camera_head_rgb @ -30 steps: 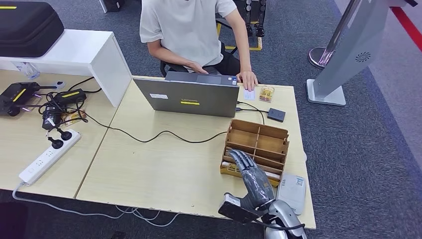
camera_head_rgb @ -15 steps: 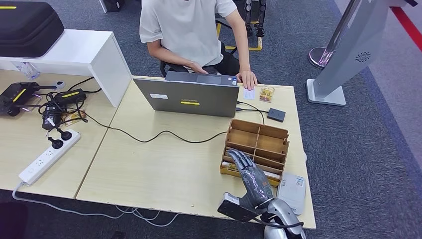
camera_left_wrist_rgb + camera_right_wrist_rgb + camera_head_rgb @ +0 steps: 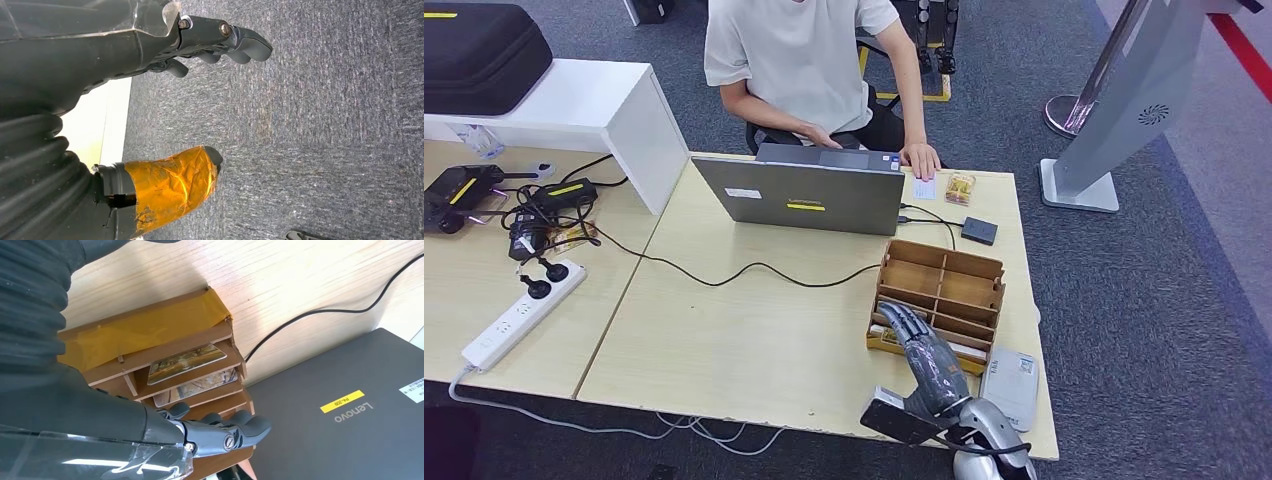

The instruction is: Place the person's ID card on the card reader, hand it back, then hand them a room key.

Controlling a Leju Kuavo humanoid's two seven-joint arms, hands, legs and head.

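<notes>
Power strip (image 3: pixel 522 312): lying at the 9 o'clock side of the desk (image 3: pixel 754 340), two black plugs sitting in it, its cable running off the near edge.
Laptop (image 3: pixel 809 198): standing open at 12 o'clock with its lid back facing the robot, so the screen is hidden.
Person (image 3: pixel 804 60): sitting behind the laptop, cut off at the shoulders by the picture's top edge.
ID card (image 3: pixel 925 189): lying flat on the desk at about 1 o'clock, the person's hand (image 3: pixel 921 158) resting at its far edge; too small for its print to be read.
Card reader (image 3: pixel 979 231): a small dark square lying just right of the laptop, its cable running back to the laptop.
Wooden organizer (image 3: pixel 942 295): sitting at 3 o'clock; room key cards (image 3: pixel 186 360) are lying in its lower slots (their pictures are blurred).
Right hand (image 3: pixel 926 352): reaching over the organizer's near edge, fingers (image 3: pixel 240 426) lying extended and close together, holding nothing.
Left hand (image 3: pixel 165 100): hanging over grey carpet, fingers apart from the orange-taped thumb, holding nothing.
</notes>
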